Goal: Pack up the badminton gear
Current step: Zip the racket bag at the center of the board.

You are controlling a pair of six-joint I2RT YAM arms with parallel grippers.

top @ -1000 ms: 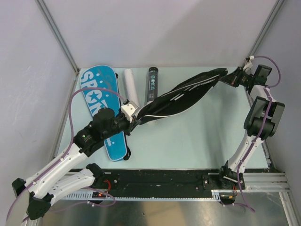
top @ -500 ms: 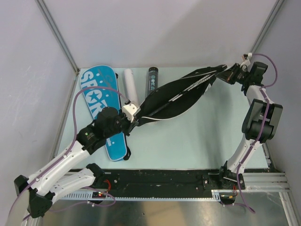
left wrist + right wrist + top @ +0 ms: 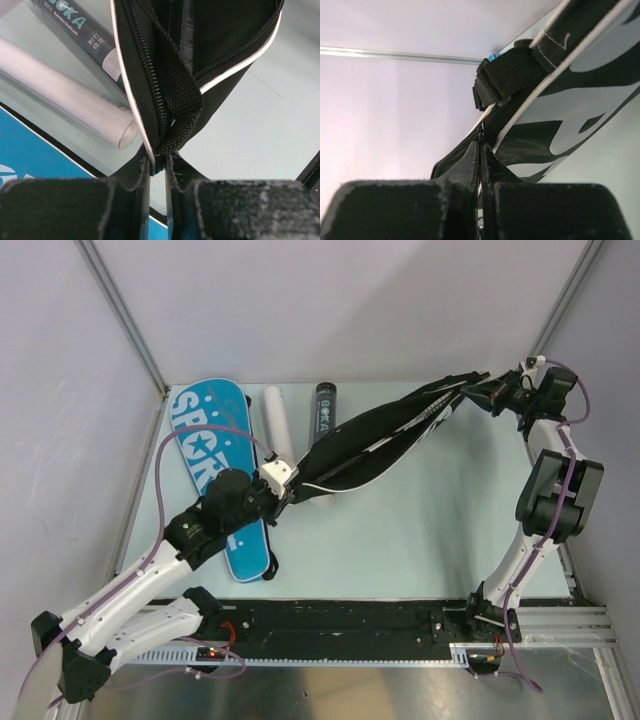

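Grey walls box the pale green surface (image 3: pixel 430 530) on the left, back and right. A black rail (image 3: pixel 350 620) runs along the near edge.

- Black cover (image 3: pixel 370 445): off the surface, slung diagonally between both arms, white piping along its edge. Its right end is up by the back-right corner post (image 3: pixel 560 300), close to the wall.
- Left jaws: closed on the cover's low end, right at the zip (image 3: pixel 145 65) below a webbing loop (image 3: pixel 180 100).
- Right jaws: pinched shut on the cover's seam at the high end, next to a webbing strap (image 3: pixel 510 75).
- Blue cover (image 3: pixel 210 440): flat on the left side, wide end at the back-left corner, middle partly under the left arm (image 3: pixel 150 570). White lettering reads "SPOR"; the rest is hidden by the arm.
- White tube (image 3: pixel 277 425) and black tube (image 3: pixel 323 410): side by side at the back, between the blue cover and the hanging black one. Their near ends are under the black cover's span.
- Black tube label, left wrist view: teal "OKA" cut off by the frame, a small "BOKA" line under it, plus a white sticker with characters too small for me to read.
- Room to move: bare surface shows across the centre and right half. The left side is crowded.
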